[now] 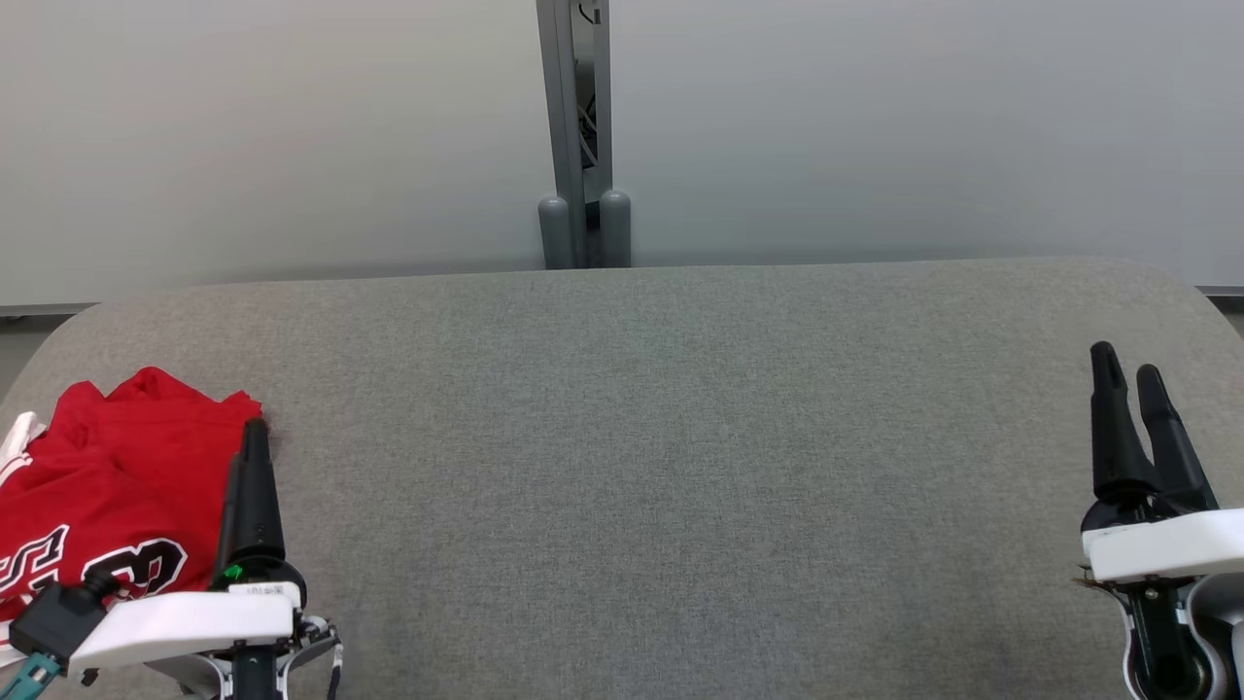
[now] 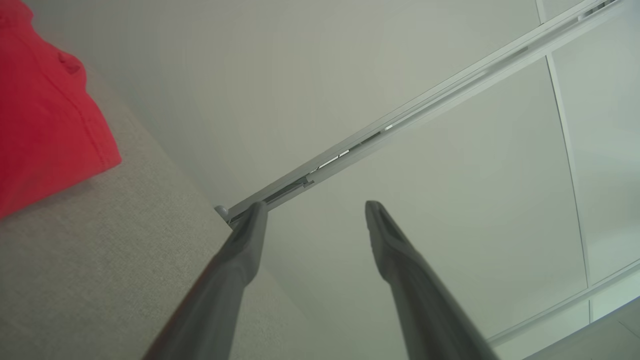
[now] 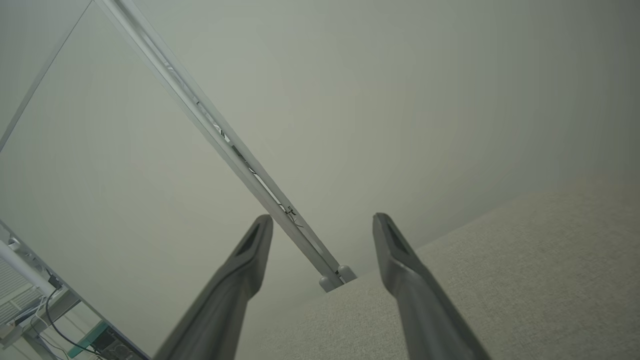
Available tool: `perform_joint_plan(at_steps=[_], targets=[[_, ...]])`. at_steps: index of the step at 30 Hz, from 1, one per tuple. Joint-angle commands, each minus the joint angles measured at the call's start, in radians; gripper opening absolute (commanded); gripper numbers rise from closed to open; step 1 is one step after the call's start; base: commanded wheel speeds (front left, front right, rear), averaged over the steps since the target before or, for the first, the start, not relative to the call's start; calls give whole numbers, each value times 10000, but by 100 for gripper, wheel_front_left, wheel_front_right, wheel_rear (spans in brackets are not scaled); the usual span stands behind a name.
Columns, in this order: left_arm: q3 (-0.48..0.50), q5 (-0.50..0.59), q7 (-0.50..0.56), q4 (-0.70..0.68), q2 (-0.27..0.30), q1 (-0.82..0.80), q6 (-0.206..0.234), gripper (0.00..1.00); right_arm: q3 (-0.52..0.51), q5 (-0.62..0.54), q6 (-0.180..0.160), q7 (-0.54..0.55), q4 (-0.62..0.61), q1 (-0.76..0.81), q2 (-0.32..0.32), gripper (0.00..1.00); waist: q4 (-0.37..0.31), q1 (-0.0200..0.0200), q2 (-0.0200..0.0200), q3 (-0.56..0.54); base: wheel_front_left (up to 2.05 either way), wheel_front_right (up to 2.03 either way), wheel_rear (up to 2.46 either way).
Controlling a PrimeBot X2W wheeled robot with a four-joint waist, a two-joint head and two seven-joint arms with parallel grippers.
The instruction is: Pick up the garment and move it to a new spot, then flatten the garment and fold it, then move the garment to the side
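The left gripper (image 1: 255,433) sits lowest and closest in the head view, its white wrist housing just on the near side of the garment (image 1: 107,467). Its dark fingers are spread, with nothing between them. The garment is a red jersey with white trim and black-and-white lettering. It lies crumpled in a heap, partly cut off by the picture's edge. In the head view the gripper runs along the garment's right edge, and whether it touches the cloth cannot be told. In the left wrist view the red fabric lies off to one side of the fingers, apart from both tips.

The garment rests on a grey fabric-covered table (image 1: 680,437) with rounded corners, which stretches away to the garment's right. Far across from the garment, at the opposite end of the table, the right gripper (image 1: 1125,362) stands released, its fingers parted and holding nothing. Beyond the garment, behind the table's far edge, are pale wall panels (image 1: 292,126) joined by a grey post (image 1: 583,136).
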Motion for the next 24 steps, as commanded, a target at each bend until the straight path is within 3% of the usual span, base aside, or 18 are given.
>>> perform_joint_plan(at_steps=[1,7,17,24], targets=[[41,180,-50,-172,57,-69,3,100,55,-269,14,-107,-233,-142,-108,100,2,0,0,-5,0,0,0],[-308,1584,-178,-552,63,110,193,100,238,-1439,15,-359,-365,35,-123,100,-17,0,0,-62,0,0,0],[-1203,3987,-381,-1293,74,377,1072,100,554,-2866,16,-742,-240,310,-143,100,-71,0,0,-102,0,0,0],[-1800,5424,-511,-1407,80,591,1422,100,984,-3770,15,-995,74,522,-159,100,-110,0,0,-177,0,0,0]])
